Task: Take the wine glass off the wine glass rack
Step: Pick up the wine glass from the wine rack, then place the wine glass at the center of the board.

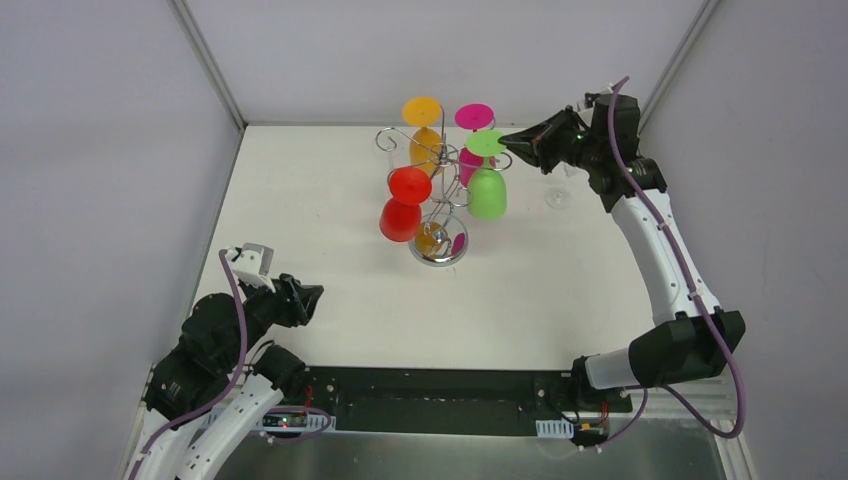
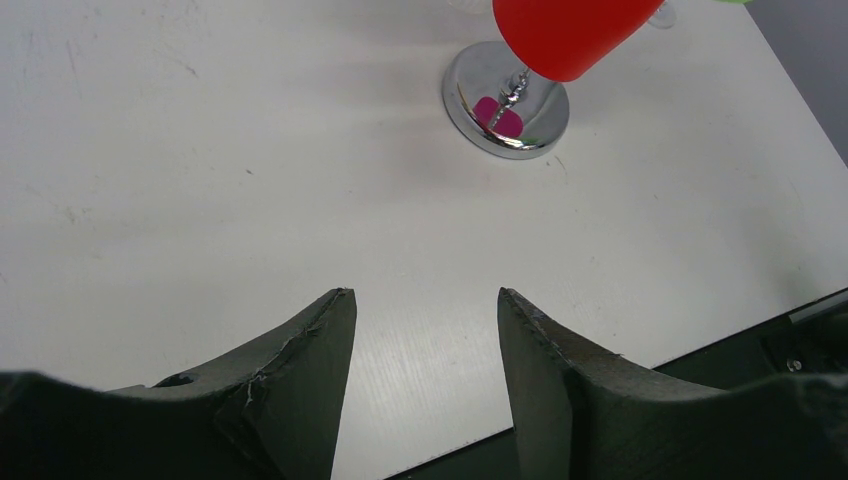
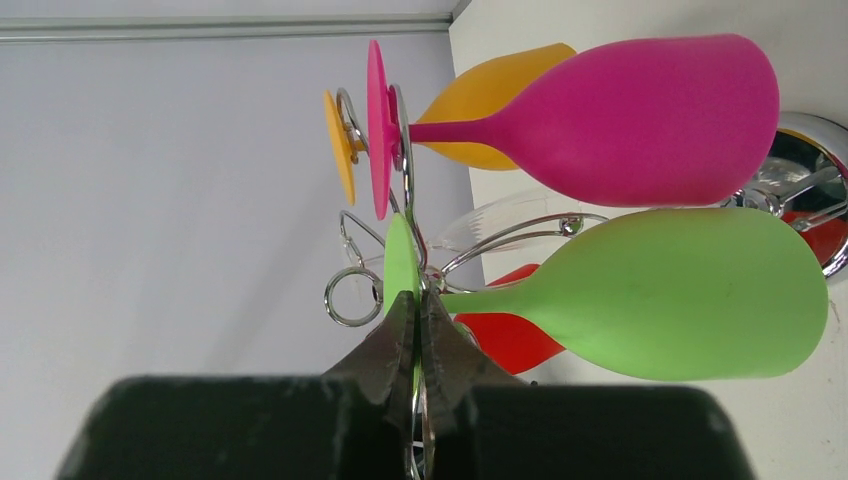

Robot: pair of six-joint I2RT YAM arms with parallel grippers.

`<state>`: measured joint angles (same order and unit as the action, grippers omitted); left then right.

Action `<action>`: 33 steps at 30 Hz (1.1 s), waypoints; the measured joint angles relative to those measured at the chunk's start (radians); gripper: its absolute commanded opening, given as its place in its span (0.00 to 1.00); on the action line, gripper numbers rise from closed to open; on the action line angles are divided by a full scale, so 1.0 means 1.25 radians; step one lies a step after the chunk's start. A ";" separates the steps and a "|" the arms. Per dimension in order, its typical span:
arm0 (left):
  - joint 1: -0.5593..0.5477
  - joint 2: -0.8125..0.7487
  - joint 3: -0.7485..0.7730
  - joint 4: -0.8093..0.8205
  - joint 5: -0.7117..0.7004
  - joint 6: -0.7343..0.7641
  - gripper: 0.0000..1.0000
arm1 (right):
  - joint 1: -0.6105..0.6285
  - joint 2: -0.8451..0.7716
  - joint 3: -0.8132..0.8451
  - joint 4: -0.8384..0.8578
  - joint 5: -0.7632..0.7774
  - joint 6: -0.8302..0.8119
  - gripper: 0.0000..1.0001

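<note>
Pinches foot disc of lime-green wine glass [image 1: 487, 192], hung bowl-down, stem vertical, on silver twisted-wire wine glass rack [image 1: 440, 258], in narrowed right end effector [image 1: 512, 141] at its right, with part-open left end effector [image 1: 308, 296] well apart.

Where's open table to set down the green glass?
Bare: white table between the silver wire rack's chrome base and the near edge; also left of the red wine glass. Crowded: right of the rack, where the right gripper pinches the green wine glass near a clear glass.
</note>
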<state>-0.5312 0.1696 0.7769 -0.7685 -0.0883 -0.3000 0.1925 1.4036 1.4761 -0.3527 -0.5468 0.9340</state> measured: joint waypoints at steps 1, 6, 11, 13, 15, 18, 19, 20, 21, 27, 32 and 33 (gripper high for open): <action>0.000 0.000 0.000 0.000 0.000 0.000 0.55 | 0.000 0.000 0.002 0.003 0.007 0.001 0.00; 0.000 0.000 0.000 0.000 0.000 0.000 0.56 | -0.009 -0.001 0.005 0.008 0.023 0.007 0.00; 0.000 0.000 0.000 0.000 0.000 0.000 0.56 | -0.032 -0.013 0.005 0.006 0.028 0.007 0.00; 0.000 0.000 0.000 0.000 0.000 0.000 0.56 | -0.042 -0.023 0.004 0.007 0.027 0.007 0.00; 0.000 0.000 0.000 0.000 0.000 0.000 0.55 | -0.054 -0.040 -0.003 0.006 0.027 0.007 0.00; 0.000 0.000 0.000 0.000 0.000 0.000 0.56 | -0.073 -0.070 -0.017 0.004 0.025 0.007 0.00; 0.000 0.000 0.000 0.000 0.000 0.000 0.56 | -0.079 -0.079 -0.021 0.004 0.024 0.006 0.00; 0.000 0.000 0.000 0.000 0.000 0.000 0.56 | -0.084 -0.089 -0.026 0.004 0.022 0.006 0.00; 0.000 0.000 0.000 0.000 0.000 0.000 0.56 | -0.089 -0.099 -0.031 0.002 0.021 0.005 0.00; 0.000 0.005 0.000 0.000 0.000 -0.002 0.63 | -0.129 -0.160 -0.072 -0.011 0.009 -0.003 0.00; 0.000 0.005 0.000 0.000 0.000 -0.005 0.70 | -0.147 -0.217 -0.101 -0.033 0.006 -0.019 0.00; 0.000 0.005 0.000 0.000 0.000 -0.006 0.71 | -0.148 -0.227 -0.104 -0.041 0.006 -0.026 0.00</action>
<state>-0.5312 0.1764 0.7769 -0.7689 -0.0879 -0.3077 0.0078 1.1194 1.3460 -0.4034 -0.5392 0.9020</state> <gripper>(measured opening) 0.683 0.010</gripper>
